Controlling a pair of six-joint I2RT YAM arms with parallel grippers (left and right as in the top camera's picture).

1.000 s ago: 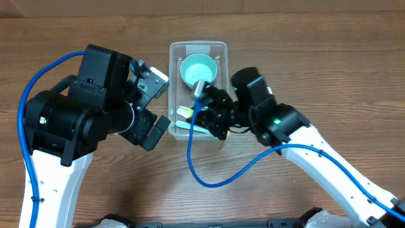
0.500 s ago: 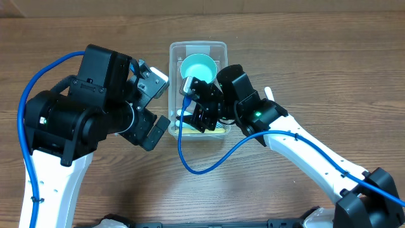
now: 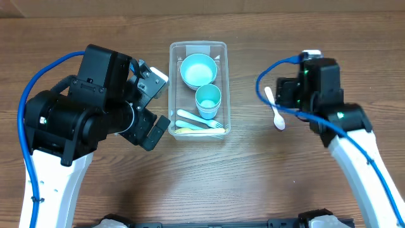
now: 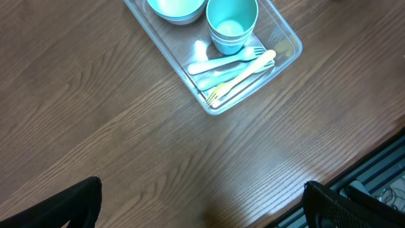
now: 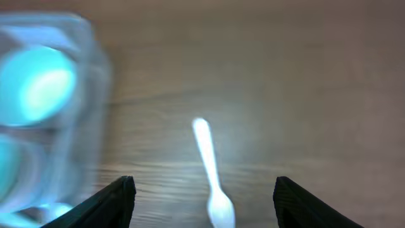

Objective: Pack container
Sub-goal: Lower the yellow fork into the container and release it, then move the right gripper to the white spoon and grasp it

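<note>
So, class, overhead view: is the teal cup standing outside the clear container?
No, the teal cup stands inside the container, between the bowl and the cutlery.

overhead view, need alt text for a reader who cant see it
A clear container sits mid-table, holding a teal bowl, a teal cup and a few pale utensils. A white spoon lies on the wood to its right, beside the right gripper; the left gripper is open at the container's left side.
</note>
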